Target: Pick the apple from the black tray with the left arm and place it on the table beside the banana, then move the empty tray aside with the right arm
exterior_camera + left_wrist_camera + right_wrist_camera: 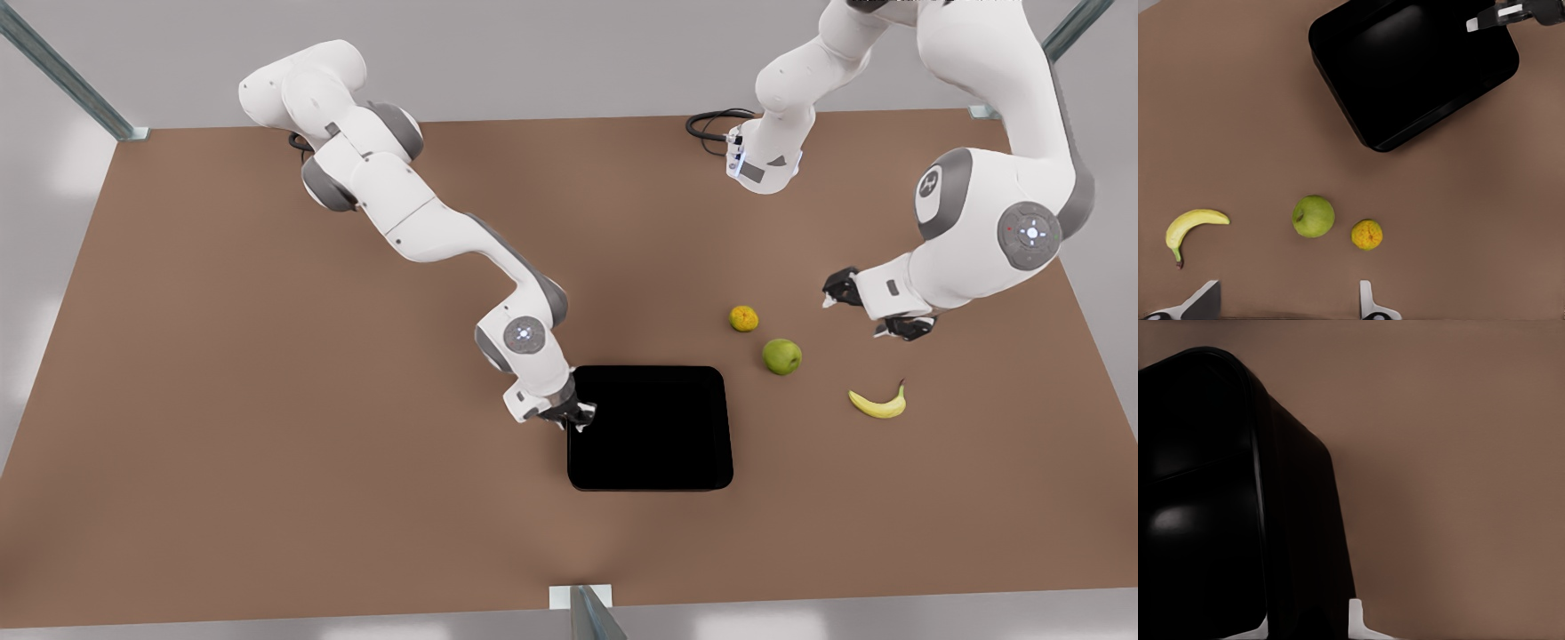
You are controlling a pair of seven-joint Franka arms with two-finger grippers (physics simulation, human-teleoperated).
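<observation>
Matte brown table, bearing black tray near centre; toward the front view's right, small orange fruit, green apple, yellow banana, all apart.

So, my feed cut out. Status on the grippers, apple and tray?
Left gripper open, hovering past the fruit. Right gripper astride the tray wall. Apple on the table near the banana. Tray empty.
</observation>
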